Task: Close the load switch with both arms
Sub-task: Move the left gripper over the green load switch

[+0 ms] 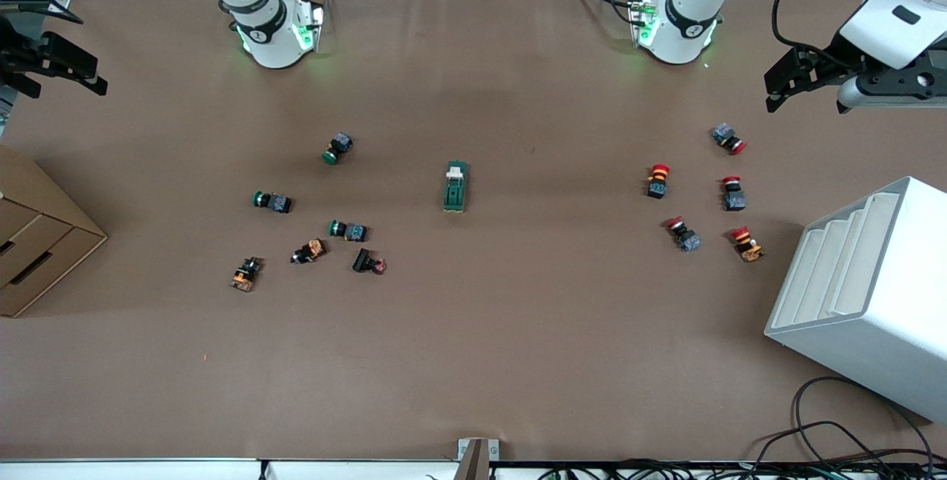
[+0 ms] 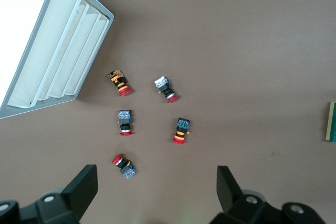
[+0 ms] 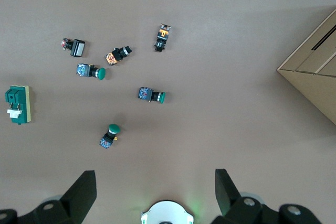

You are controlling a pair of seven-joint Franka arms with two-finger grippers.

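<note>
The load switch (image 1: 455, 186), a dark-green oblong block with a cream lever piece at the end toward the robots' bases, lies alone at the middle of the table. It shows in the right wrist view (image 3: 17, 105) and at the edge of the left wrist view (image 2: 332, 121). My left gripper (image 1: 786, 82) hangs open and empty high over the left arm's end of the table, above the red push-buttons; its fingers (image 2: 84, 187) stand wide apart. My right gripper (image 1: 55, 69) hangs open and empty high over the right arm's end; its fingers (image 3: 81, 192) stand wide apart.
Several red-capped push-buttons (image 1: 657, 180) lie toward the left arm's end, beside a white slotted rack (image 1: 865, 280). Green-capped push-buttons (image 1: 336, 147) and other small parts (image 1: 246, 273) lie toward the right arm's end, near a cardboard box (image 1: 37, 236). Cables (image 1: 828, 435) lie at the near edge.
</note>
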